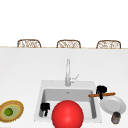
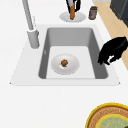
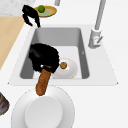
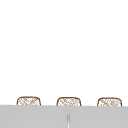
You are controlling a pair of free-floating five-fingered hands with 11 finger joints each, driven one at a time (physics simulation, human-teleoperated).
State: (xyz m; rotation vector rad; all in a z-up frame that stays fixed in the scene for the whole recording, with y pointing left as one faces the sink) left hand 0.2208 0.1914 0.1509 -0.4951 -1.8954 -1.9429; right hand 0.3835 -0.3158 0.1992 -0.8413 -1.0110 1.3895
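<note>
My right robot hand (image 1: 101, 90) is clenched round a long orange-brown stick (image 1: 102, 94) (a carrot or a thin loaf, I cannot tell which). I grip it near the middle in the front view, where its long axis runs left to right, level, above the far rim of the white plate (image 1: 117, 106) on the table, right of the sink (image 1: 40, 100). In the right side view one end dips toward that plate. A small dark jar (image 1: 116, 117) stands just beside the plate. My left robot hand (image 1: 45, 108) hangs at the sink's left edge, fingers curled, holding nothing. Another plate (image 2: 72, 66) with a small brown morsel (image 2: 64, 62) lies in the basin.
</note>
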